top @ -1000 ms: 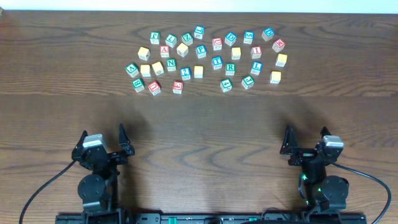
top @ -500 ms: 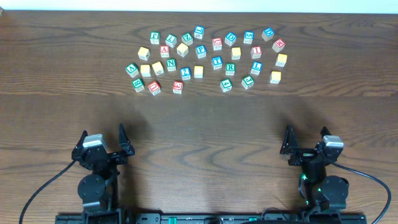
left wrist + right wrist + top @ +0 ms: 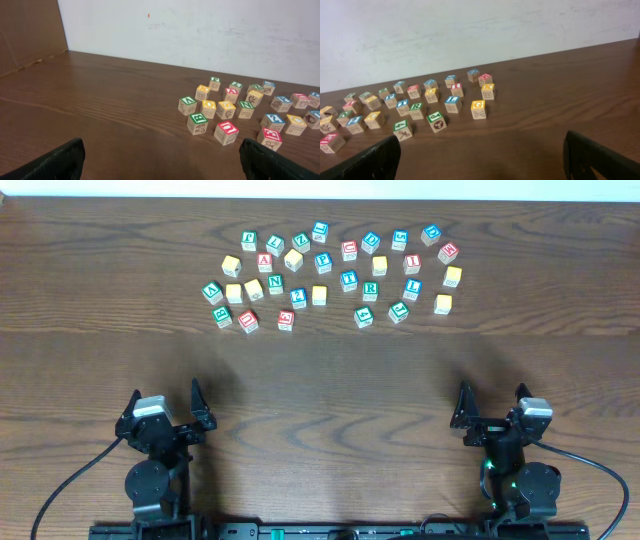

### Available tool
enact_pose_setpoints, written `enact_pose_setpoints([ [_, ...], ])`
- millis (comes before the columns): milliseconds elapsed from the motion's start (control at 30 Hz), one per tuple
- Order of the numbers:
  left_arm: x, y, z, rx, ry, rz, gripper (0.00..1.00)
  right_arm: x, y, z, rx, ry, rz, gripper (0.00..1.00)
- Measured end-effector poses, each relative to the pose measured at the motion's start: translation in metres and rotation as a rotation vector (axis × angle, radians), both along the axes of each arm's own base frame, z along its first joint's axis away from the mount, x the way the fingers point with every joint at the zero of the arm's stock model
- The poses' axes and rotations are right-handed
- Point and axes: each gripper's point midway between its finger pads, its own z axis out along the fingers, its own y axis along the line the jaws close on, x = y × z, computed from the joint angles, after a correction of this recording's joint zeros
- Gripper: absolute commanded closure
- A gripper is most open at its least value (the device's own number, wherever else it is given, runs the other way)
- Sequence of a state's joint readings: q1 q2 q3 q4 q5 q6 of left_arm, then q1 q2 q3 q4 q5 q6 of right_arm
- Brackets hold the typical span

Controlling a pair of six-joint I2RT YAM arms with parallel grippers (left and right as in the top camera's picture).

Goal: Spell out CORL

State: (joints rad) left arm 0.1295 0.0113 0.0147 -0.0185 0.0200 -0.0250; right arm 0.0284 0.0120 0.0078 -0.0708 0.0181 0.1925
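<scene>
- Jaws of our left gripper (image 3: 165, 398) stand wide open and hold nothing.
- Our right gripper (image 3: 492, 398) is wide open too, with nothing in it.
- We see the R block (image 3: 371, 288) and the L block (image 3: 412, 288) near each other, far ahead of the right jaws and a bit to their left.
- Yellow blocks (image 3: 380, 265) sit in the same bunch, far ahead of both jaws.
</scene>
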Motion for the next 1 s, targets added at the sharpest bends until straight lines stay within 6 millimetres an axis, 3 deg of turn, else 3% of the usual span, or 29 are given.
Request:
enact_pose_setpoints([
  [533, 0.001, 0.000, -0.005, -0.021, 0.068, -0.001, 0.03, 0.000, 0.000, 0.000, 0.000, 0.000, 0.000, 0.01],
  [1000, 0.031, 0.000, 0.055, -0.046, 0.145, -0.019, 0.03, 0.000, 0.000, 0.000, 0.000, 0.001, 0.000, 0.01],
])
